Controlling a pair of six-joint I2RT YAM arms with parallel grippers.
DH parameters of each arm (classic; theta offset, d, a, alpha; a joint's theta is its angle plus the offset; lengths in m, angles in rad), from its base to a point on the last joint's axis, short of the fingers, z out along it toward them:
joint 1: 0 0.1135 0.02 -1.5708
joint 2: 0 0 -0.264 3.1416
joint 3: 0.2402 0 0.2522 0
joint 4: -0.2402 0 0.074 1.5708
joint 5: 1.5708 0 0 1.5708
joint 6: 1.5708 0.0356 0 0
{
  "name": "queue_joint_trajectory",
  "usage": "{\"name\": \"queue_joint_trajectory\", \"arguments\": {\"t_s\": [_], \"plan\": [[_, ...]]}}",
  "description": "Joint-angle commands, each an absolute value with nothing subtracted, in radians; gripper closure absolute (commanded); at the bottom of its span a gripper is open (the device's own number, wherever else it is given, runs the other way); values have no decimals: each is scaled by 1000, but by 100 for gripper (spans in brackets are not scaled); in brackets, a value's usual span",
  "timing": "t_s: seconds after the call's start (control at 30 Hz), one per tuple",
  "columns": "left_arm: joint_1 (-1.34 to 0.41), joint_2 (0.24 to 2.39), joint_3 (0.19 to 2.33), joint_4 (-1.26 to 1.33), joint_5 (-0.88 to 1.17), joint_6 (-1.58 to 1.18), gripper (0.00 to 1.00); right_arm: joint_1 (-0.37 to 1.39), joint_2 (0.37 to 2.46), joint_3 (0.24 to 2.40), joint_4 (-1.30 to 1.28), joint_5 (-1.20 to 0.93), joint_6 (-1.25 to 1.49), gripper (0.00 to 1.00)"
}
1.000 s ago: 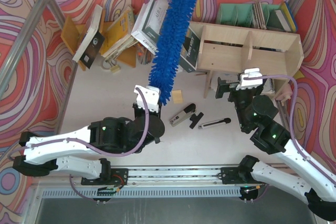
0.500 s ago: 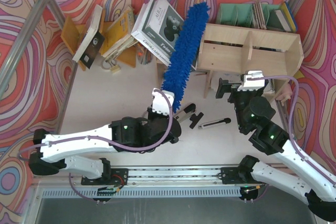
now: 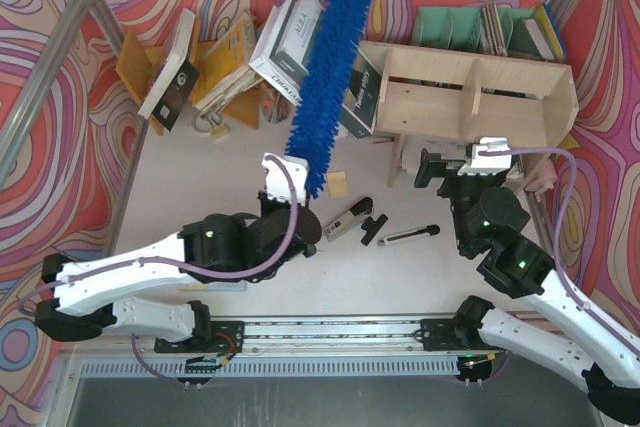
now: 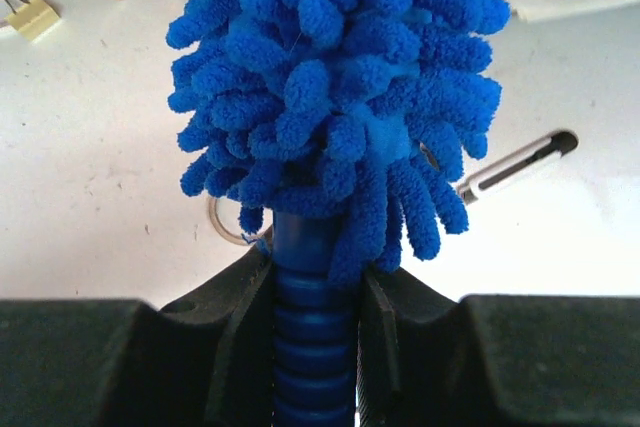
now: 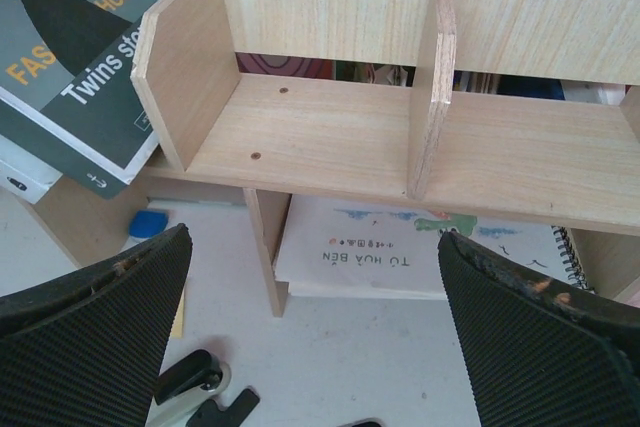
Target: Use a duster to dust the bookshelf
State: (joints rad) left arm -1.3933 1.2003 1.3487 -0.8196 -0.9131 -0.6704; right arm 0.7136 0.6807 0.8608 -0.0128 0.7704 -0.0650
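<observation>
- Left fingers (image 4: pixel 235 332): closed on the ribbed blue handle (image 4: pixel 312 347) of the duster (image 3: pixel 325 77), with one finger on each side of it.
- Duster: the fluffy blue head rises from the left fingers. In the top view it runs slantwise over the left part of the bookshelf (image 3: pixel 480 97). There it crosses a dark-covered book (image 3: pixel 362 97) that leans against a divider. Whether the head touches the bookshelf cannot be told.
- Right fingers (image 5: pixel 100 327): spread wide apart and gripping nothing. They are held in front of the bookshelf and face its open compartments.
- Bookshelf: pale plywood with upright dividers, standing on the counter (image 3: pixel 200 167). A spiral notebook (image 5: pixel 400 257) lies beneath its lower board.
- Silver rod with a black clip (image 3: pixel 405 237): lies on the counter in front of the bookshelf, toward its left end.
</observation>
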Motion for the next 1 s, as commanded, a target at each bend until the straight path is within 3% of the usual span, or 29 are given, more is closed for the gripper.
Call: {"name": "queue_joint_trajectory", "arguments": {"t_s": [0.0,0.6,0.97], "plan": [[-1377,1147,1374,-773,-1013,-640,100,716,662,848,21,798,-46,1],[-1358,1357,1459,-757,-768,-739,100,716,654,842,22,818,-39,1],[-1338,1472,1740,-921,-848,-925,100,716,644,837,25,832,-35,1]]}}
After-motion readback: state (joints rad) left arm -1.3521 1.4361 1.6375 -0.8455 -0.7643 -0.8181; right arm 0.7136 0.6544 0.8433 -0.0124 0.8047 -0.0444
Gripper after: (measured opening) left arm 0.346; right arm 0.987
